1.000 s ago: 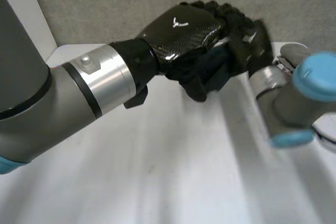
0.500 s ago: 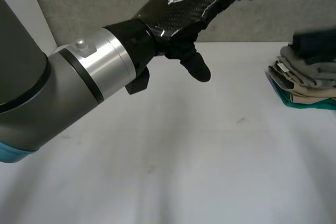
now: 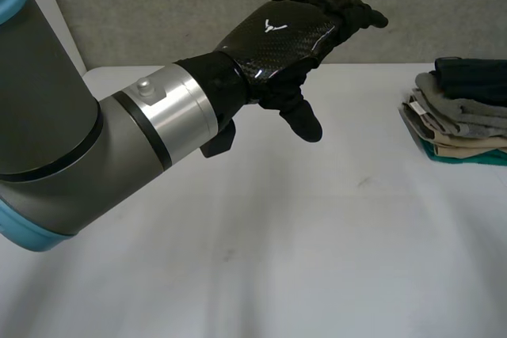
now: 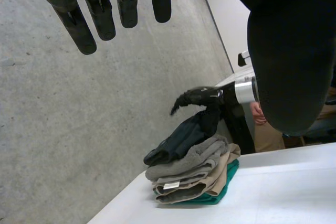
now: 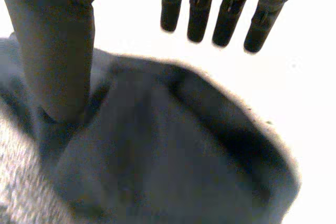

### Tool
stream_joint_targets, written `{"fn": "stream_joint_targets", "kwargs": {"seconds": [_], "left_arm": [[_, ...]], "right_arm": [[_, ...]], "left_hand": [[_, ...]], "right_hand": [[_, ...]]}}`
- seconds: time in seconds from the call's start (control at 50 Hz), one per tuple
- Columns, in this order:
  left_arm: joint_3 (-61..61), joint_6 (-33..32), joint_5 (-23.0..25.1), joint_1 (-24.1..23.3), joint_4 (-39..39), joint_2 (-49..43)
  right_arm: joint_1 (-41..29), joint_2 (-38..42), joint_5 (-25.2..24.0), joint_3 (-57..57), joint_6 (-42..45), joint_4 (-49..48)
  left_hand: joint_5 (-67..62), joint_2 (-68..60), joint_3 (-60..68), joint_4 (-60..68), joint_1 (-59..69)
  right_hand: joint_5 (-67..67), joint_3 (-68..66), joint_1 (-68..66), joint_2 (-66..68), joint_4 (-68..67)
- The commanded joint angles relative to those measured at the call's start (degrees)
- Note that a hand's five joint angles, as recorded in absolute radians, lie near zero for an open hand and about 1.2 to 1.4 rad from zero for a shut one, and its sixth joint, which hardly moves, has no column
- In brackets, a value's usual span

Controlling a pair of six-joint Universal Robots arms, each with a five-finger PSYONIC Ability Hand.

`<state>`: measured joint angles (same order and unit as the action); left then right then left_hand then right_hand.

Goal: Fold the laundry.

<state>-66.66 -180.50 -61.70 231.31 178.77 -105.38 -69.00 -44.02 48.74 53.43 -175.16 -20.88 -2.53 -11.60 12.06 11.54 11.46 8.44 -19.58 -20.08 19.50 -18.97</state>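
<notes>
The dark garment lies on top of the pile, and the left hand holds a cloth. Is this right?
No: the left hand holds nothing; its fingers are open, as the head view shows. The dark garment does lie on top of the pile.

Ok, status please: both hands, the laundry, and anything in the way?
Left hand open, raised above the table. Right hand open, over dark garment topping the folded stack. Person beyond the stack, apart from it.

— Where's the laundry?
— In a folded stack (image 3: 463,120) on the table (image 3: 317,235), near its right edge.
— What's in it?
— A dark garment (image 3: 475,77) lies on top, with grey pieces (image 3: 455,107) under it, then a beige layer (image 3: 469,142). A teal piece (image 3: 455,157) is lowest.
</notes>
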Motion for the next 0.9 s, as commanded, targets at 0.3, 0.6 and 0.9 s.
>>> {"fn": "stream_joint_targets", "kwargs": {"seconds": [0.3, 0.6, 0.9], "left_arm": [[-0.1, 0.1, -2.3, -0.5, -0.4, 0.5], [15.8, 5.2, -18.2, 5.2, 1.1, 2.4], [8.3, -25.9, -24.9, 30.0, -3.7, -11.3]], "right_arm": [[11.1, -13.5, 24.4, -8.9, 18.0, 29.1], [-12.3, -23.4, 32.5, -9.4, 21.4, 10.0], [-36.1, -29.3, 14.2, 31.7, 23.3, 11.4]], "left_hand": [[1.3, 0.4, -0.8, -0.3, -0.2], [0.8, -0.1, -0.3, 0.2, 0.3], [1.1, 0.2, -0.7, -0.1, -0.1]], "right_hand": [[-8.4, 9.6, 10.1, -9.5, 9.0], [-8.4, 9.6, 10.1, -9.5, 9.0], [-8.4, 9.6, 10.1, -9.5, 9.0]]}}
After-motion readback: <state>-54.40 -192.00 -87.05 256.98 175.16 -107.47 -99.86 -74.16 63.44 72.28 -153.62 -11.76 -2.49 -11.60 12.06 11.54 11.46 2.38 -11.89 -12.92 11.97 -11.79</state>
